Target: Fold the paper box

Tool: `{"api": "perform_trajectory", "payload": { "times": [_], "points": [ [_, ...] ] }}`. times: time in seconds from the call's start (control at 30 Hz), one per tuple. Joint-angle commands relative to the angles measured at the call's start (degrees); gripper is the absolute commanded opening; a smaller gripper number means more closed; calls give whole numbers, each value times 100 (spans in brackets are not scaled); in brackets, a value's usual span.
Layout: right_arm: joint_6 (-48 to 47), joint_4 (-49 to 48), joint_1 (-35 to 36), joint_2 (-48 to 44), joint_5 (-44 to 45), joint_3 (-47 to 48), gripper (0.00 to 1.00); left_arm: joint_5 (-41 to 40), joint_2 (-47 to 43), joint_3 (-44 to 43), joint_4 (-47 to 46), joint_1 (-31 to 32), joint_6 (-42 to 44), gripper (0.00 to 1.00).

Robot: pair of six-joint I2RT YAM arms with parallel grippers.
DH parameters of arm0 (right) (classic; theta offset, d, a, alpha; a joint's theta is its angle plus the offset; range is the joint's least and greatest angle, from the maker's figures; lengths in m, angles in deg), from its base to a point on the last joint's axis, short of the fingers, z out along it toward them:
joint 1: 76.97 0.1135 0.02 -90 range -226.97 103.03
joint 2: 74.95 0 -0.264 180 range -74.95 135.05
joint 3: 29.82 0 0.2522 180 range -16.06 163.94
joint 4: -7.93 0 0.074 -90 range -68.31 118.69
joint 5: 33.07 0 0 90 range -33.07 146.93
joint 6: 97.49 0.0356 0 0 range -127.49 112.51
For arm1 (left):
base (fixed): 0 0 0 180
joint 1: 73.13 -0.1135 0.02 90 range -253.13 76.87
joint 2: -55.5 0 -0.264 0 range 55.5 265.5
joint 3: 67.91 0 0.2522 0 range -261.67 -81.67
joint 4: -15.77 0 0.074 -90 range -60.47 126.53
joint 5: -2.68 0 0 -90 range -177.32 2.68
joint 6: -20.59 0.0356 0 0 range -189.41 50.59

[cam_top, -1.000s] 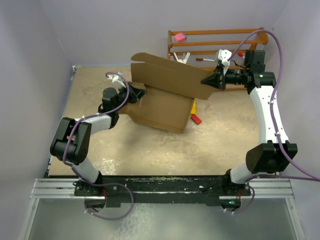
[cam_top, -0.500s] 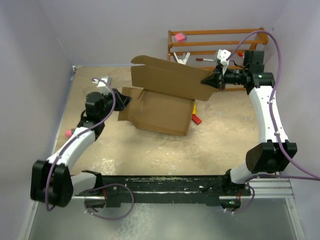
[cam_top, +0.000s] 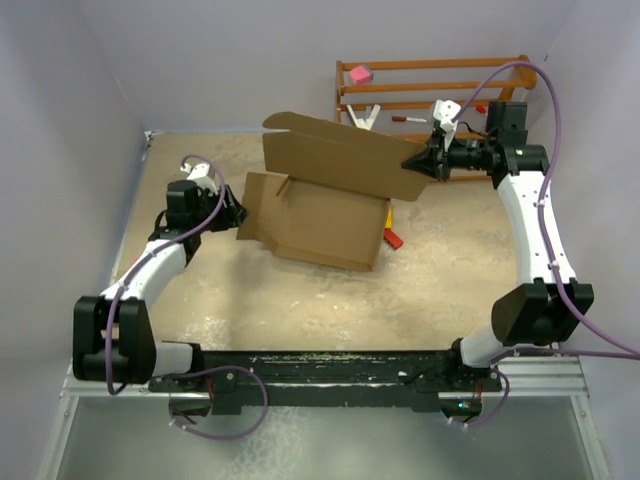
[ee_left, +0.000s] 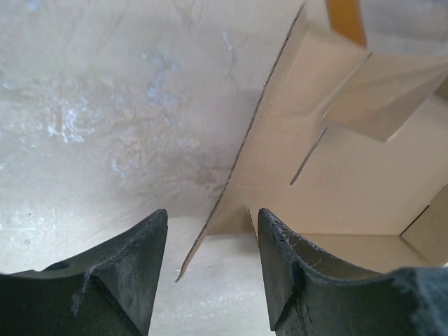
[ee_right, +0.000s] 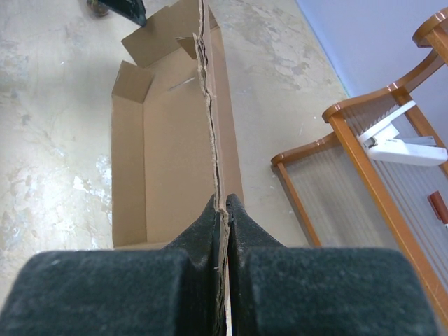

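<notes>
Released left end effector point(cam_top: 232, 212) faces the brown corrugated-cardboard paper box point(cam_top: 320, 215) from the surface's left-edge side; right end effector point(cam_top: 409, 162) clamps its raised lid point(cam_top: 335, 155).

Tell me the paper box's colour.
Plain brown; the paper box shows best in the top external view.

White links and black joints are seen on the left arm point(cam_top: 160, 265) and right arm point(cam_top: 535, 230); a purple cable point(cam_top: 535, 64) is strung along each. The fingers point(ee_left: 133, 273) are black.
</notes>
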Motion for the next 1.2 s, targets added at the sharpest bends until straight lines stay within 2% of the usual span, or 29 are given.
{"api": "perform_trajectory", "payload": {
  "times": [0.0, 0.17, 0.27, 0.4, 0.5, 0.77, 1.17],
  "points": [
    [-59, 93, -18, 23, -182, 37, 0, 401, 476, -227, -556, 9, 195, 58],
    [-70, 107, -19, 32, -169, 34, 0, 421, 757, -275, -853, 9, 124, 55],
    [-70, 124, -19, 56, -171, 36, 0, 489, 746, -275, -925, 9, 105, 41],
    [-70, 137, -17, 67, -167, 32, 0, 789, 712, -301, -885, 32, 77, 16],
    [118, 3, -17, 67, -154, -9, 0, 806, 461, -235, -765, 137, 93, 5],
    [1084, -1029, 0, -13, -162, -466, 0, 765, -366, -147, -514, 550, 251, 4],
    [2458, -2623, 61, -336, -365, -1407, 0, 884, -63, -388, -401, 1000, 376, 4]
  ]
}}
